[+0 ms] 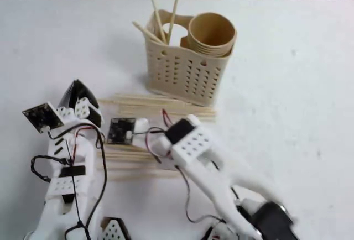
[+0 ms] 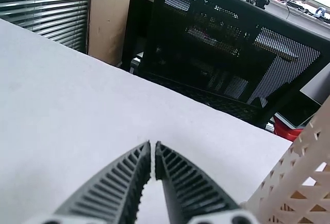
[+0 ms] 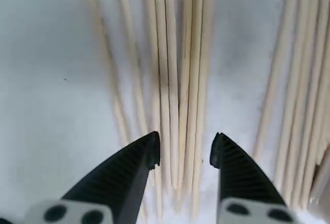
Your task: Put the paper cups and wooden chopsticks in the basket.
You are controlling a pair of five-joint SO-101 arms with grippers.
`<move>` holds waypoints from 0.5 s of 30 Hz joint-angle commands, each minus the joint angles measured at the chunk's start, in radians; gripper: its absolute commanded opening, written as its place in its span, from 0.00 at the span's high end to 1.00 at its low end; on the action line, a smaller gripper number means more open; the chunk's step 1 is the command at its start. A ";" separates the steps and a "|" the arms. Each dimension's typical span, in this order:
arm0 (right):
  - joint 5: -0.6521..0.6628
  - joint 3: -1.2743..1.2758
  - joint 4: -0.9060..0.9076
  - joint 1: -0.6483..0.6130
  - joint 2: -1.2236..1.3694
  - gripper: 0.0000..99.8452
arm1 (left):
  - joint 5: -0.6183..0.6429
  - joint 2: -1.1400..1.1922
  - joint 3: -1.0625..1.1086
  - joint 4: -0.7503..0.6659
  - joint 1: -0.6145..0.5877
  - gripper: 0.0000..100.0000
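A cream perforated basket (image 1: 182, 71) stands on the white table and holds a stack of paper cups (image 1: 211, 32) and three upright chopsticks (image 1: 174, 9). Loose wooden chopsticks (image 1: 160, 107) lie in rows on the table in front of it. My right gripper (image 3: 184, 149) is open, its black fingers straddling a bundle of chopsticks (image 3: 178, 79) just above the table. In the high view that arm (image 1: 188, 143) covers the middle of the chopstick rows. My left gripper (image 2: 152, 157) is shut with nothing in it, raised at the left (image 1: 77, 99), beside the basket wall (image 2: 294, 182).
The table stretches bare to the right and behind the basket. A black mesh chair (image 2: 232, 53) and a cardboard box (image 2: 108, 12) stand beyond the table's far edge. Cables hang from both arms near the front edge.
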 commanded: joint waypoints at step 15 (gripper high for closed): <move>0.011 -0.084 -0.219 0.027 0.280 0.98 | 0.003 -0.021 -0.018 -0.026 0.005 0.95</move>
